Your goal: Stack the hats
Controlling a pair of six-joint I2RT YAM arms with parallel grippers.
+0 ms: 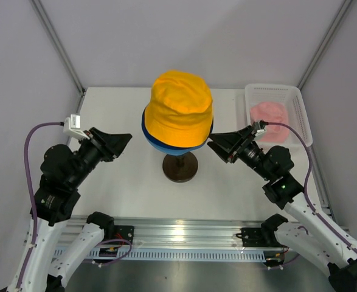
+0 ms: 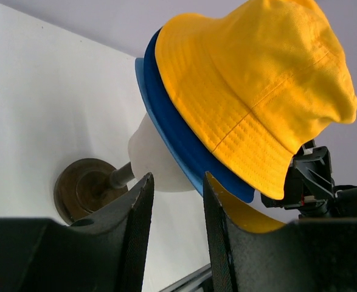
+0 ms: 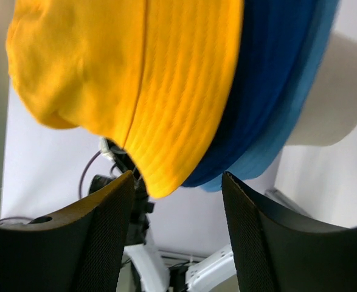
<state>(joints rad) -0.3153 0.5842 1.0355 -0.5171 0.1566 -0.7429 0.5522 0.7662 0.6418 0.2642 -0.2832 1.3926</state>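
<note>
The yellow-orange hat (image 1: 181, 109) sits on top of the navy hat (image 1: 146, 131) and the light blue hat (image 1: 160, 148), all stacked on the cream mannequin head. The pink hat (image 1: 269, 114) lies in the white basket (image 1: 300, 115) at the back right. My left gripper (image 1: 126, 139) is open and empty, just left of the stack. My right gripper (image 1: 213, 143) is open and empty, just right of it. The left wrist view shows the yellow hat (image 2: 257, 91), the navy brim (image 2: 178, 131) and the open left gripper (image 2: 177, 179). The right wrist view shows the yellow hat (image 3: 135, 79), the navy brim (image 3: 269, 91) and the open right gripper (image 3: 178, 179).
The mannequin head (image 2: 151, 161) stands on a thin post with a dark round base (image 1: 179, 165) at the table's middle. Grey walls close in the table on the left, back and right. A metal rail (image 1: 178, 234) runs along the near edge.
</note>
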